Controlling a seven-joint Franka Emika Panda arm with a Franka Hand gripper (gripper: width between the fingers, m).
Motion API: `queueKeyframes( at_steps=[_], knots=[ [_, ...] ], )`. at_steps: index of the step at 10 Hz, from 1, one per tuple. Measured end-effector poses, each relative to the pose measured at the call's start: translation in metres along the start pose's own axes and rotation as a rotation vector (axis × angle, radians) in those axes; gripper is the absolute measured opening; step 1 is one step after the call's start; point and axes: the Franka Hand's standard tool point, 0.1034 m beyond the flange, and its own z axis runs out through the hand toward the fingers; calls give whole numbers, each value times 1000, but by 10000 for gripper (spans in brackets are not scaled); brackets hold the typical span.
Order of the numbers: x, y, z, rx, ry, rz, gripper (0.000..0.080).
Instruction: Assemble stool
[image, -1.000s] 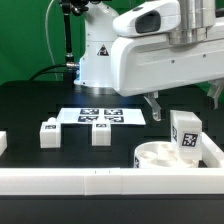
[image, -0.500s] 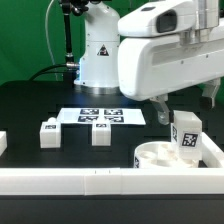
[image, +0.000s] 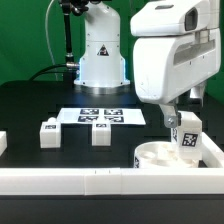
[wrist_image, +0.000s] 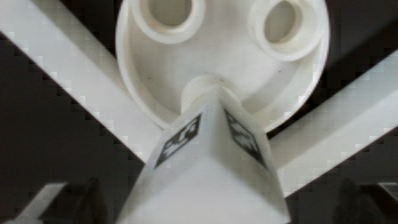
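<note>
So the biggest thing in the shot is the black matte counter (image: 30, 105), with the bulky glossy white arm (image: 170, 50) parked over its far side on the exterior view's right. A long white border rail (image: 90, 180) is laid along the near edge, and it's met by another stretch of rail at the corner on the exterior view's right. The seat disc (image: 160, 158) is tucked right into that corner: thick, round, smooth white plastic, lying flat, with big round holes sunk into the top. The flat marker board (image: 100, 116) is further back, well apart from the seat. An upright leg (image: 186, 136), a blocky white piece with black-and-white square tags on its faces, is stood at the seat's edge on the exterior view's right; whether it's actually sat in a hole can't be told. Two more legs (image: 49, 133) of the same kind are left loose on the counter near the board. The gripper (image: 183, 113) is hung right above the upright leg, jaws spread wide with nothing clamped, and one finger (image: 170, 121) is seen just beside the leg's top.
</note>
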Motion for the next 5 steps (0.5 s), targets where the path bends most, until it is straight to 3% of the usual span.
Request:
queueKeyframes(
  at_steps=[5],
  knots=[
    [5,-6,7,-15,-43,-444,649]
  ],
)
